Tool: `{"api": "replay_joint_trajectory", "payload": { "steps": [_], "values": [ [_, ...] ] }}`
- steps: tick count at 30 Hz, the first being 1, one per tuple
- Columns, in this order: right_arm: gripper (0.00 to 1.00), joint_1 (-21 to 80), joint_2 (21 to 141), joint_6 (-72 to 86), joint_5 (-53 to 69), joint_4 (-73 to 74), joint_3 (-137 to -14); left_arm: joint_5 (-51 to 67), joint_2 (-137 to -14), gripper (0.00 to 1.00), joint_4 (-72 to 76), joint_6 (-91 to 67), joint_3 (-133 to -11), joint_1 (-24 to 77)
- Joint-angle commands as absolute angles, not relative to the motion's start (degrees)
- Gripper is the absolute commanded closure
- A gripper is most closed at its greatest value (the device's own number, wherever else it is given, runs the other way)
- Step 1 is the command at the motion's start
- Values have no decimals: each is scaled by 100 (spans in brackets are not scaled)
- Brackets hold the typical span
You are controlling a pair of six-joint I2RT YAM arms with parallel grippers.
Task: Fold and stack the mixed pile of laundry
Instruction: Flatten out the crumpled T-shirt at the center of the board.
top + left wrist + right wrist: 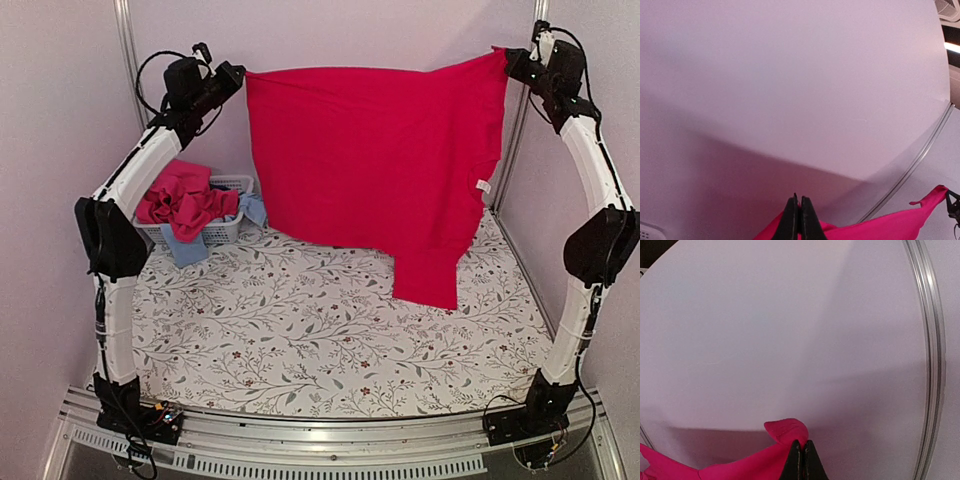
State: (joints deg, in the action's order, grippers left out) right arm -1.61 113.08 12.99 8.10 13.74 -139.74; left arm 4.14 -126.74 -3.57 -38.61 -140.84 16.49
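We hold the red garment (375,170) spread high across the upper middle of the frame. The left pincer (238,76) and right pincer (507,57) are each clenched on a top corner, one sleeve hanging low toward the desk (300,340). More of the laundry pile (185,205) sits in the white basket (225,232) at left. Next, we judge, comes lowering it flat for folding.

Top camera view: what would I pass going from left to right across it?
White basket of crumpled clothes, then the hanging red garment, then the right gripper pinching its corner.
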Motion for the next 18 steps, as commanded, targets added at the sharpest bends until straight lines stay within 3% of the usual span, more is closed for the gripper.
{"api": "replay_joint_trajectory", "payload": {
  "steps": [1, 9, 13, 18],
  "values": [
    [100, -603, 11258, 2216, 1722, -255, -14370, 854, -12514, 100, 1364, -4183, -14446, 1460],
    [100, -677, 11422, 2413, 2283, -1377, -14167, 1133, -12148, 100, 2331, -3910, -13174, 1234],
    [100, -664, 11210, 2371, 2978, -1620, -12294, 1207, -11935, 100, 2997, -3905, -11724, 1195],
    [100, -651, 10329, 2253, 3100, -2043, -9598, 1461, -12068, 100, 2766, -3866, -10628, 1328]
  ]
}}
